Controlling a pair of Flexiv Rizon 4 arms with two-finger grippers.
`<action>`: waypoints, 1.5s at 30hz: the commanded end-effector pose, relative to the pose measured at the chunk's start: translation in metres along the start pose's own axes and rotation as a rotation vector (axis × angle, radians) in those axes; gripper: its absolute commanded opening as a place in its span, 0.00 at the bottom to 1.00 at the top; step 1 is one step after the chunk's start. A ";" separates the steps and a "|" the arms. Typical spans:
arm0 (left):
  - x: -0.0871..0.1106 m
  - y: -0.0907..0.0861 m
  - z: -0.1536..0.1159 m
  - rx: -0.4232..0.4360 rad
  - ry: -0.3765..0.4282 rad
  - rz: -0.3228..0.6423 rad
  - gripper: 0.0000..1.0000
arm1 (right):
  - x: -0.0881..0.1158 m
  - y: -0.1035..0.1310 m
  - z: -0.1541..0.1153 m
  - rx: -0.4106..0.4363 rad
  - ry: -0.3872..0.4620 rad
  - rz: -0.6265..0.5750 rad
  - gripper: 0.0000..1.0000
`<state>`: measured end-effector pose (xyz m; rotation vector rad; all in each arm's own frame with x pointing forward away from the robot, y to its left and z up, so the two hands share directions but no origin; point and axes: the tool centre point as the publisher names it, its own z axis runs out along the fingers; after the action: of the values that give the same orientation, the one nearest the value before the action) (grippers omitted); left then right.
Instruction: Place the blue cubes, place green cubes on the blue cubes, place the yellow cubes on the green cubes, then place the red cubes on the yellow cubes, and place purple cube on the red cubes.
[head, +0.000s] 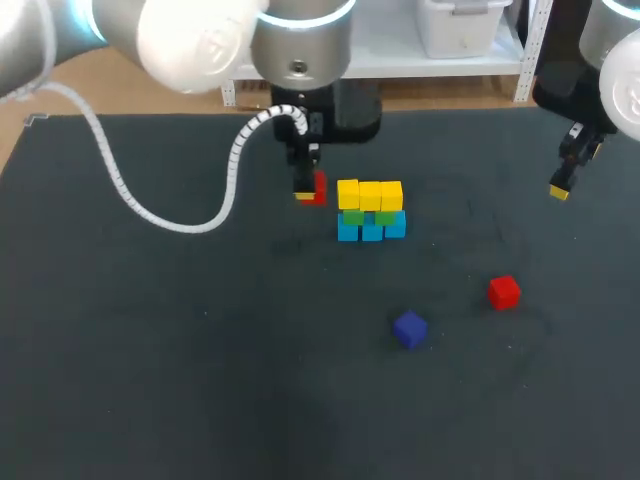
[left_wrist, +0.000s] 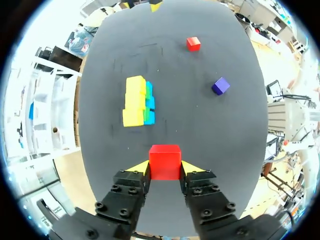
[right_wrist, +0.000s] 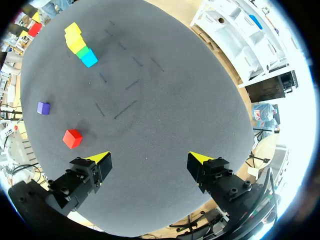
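Your L gripper (left_wrist: 165, 168) is clamped on a red cube (left_wrist: 164, 156), near the yellow-topped stack (left_wrist: 135, 102). R gripper (right_wrist: 150, 159) jaws are wide apart above the table (right_wrist: 165, 100).

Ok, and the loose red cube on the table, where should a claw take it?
From straight above, on two opposite side faces of the loose red cube. It sits flat and alone, clear of the purple cube, so every side is free. It looks slightly turned, so the open right claw, the nearer one, should probably rotate to square up.
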<state>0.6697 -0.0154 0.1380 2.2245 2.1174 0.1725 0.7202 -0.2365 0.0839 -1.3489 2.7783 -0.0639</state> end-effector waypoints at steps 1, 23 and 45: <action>-0.018 0.015 0.004 0.017 0.043 0.012 0.00 | 0.001 0.000 0.000 0.000 -0.002 0.000 1.00; -0.052 0.042 0.023 0.040 0.003 0.004 0.00 | 0.001 0.000 0.000 0.000 -0.002 0.000 1.00; -0.061 0.057 0.045 0.049 -0.006 -0.003 0.00 | 0.001 0.000 0.000 0.000 -0.002 0.000 1.00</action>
<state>0.7231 -0.0754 0.0997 2.2369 2.1388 0.1204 0.7202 -0.2365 0.0839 -1.3489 2.7783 -0.0639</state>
